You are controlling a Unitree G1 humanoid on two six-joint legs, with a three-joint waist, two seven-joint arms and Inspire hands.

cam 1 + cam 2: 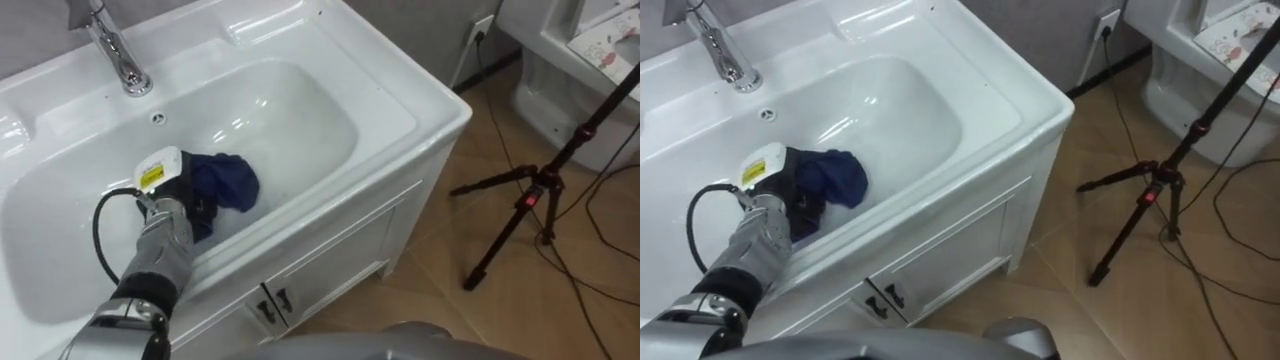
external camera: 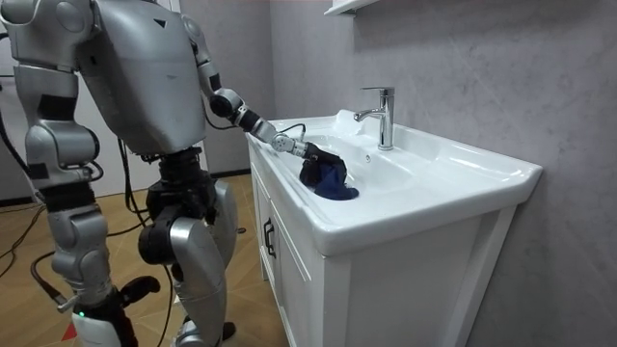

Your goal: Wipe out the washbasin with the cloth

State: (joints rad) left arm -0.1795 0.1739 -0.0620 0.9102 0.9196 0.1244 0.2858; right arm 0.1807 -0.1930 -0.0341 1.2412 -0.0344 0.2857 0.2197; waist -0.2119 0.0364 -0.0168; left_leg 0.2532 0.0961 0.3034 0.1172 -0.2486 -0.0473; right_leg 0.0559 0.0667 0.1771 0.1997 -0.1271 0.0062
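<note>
Dark blue cloth [image 1: 228, 180] is seen bunched up inside the white basin [image 1: 310, 120], low on the bowl's front slope, left of the middle of the left eye view. The left hand [image 1: 172, 190] is reached into the bowl from the lower left. The cloth is touched by the front end of this hand, and it bulges out past the hand toward the right of the frame. Whether the cloth is gripped or only pressed on cannot be told, as that part of the hand is hidden by the folds.

A yellow patch is carried on the hand's own white tag, and its print cannot be read. A sheet of paper [image 1: 605, 45] with red marks is seen at the upper right, too small to be read.

The shiny tap [image 1: 115, 50] is found at the upper left, behind the bowl. White cupboard doors [image 1: 340, 260] are seen under the basin. A black tripod [image 1: 530, 200] is stood on the brown floor [image 1: 560, 320] at the right.

In the room view the robot is stood beside the basin. The right hand [image 2: 101, 318] is hung low at the lower left, and its state cannot be told.
</note>
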